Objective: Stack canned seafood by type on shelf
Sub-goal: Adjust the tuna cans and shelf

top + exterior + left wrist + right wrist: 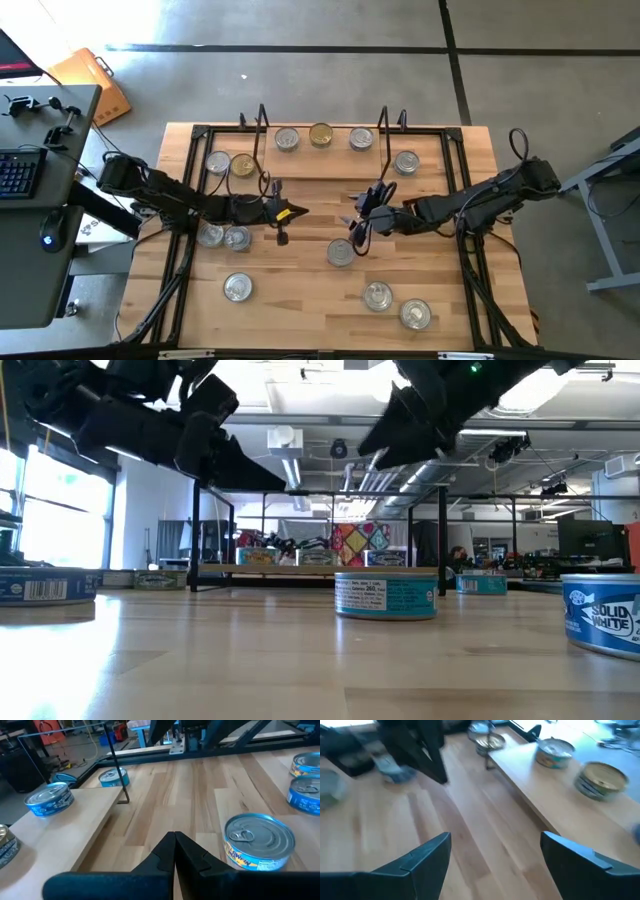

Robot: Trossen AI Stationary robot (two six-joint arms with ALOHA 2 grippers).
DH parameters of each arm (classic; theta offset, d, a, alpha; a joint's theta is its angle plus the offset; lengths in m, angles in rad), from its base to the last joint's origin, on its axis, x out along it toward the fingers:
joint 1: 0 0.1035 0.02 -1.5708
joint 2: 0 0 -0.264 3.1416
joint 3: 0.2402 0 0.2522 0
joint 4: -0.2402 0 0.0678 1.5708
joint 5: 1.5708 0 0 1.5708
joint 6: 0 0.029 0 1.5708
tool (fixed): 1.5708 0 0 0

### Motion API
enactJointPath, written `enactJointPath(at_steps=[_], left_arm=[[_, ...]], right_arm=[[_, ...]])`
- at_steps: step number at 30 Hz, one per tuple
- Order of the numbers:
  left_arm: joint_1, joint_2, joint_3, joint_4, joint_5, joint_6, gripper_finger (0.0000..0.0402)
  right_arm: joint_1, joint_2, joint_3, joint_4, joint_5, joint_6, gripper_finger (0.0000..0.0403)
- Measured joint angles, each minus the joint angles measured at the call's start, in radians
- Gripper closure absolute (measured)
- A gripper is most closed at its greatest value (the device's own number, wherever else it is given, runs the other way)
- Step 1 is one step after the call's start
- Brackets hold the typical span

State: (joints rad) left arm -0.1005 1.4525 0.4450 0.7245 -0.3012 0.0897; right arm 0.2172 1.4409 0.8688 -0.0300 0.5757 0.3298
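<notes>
High view: tin (341,252) just below right tool (356,226)

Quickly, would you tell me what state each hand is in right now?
Left hand: shut, holding nothing, above the table.
Right hand: open, holding nothing, near the shelf.

Tin (606,615) cut off at the low view's right edge; label print on shelf (330,165) tins too small.

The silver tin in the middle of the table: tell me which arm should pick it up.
Right, probably. The right gripper hangs open nearly over that tin; the left gripper is shut and farther from it.
</notes>
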Motion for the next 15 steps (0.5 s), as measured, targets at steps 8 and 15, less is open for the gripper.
enactJointPath(at_steps=[8, 15], left_arm=[[0.000, 0.000, 0.000, 0.039, -0.001, 0.023, 0.0401], [0.002, 0.000, 0.001, 0.083, -0.029, 0.052, 0.0401]], right_arm=[[-0.153, 0.006, 0.198, -0.160, -0.092, -0.155, 0.0105], [-0.377, 0.150, 0.352, -0.329, -0.134, -0.327, 0.0144]])
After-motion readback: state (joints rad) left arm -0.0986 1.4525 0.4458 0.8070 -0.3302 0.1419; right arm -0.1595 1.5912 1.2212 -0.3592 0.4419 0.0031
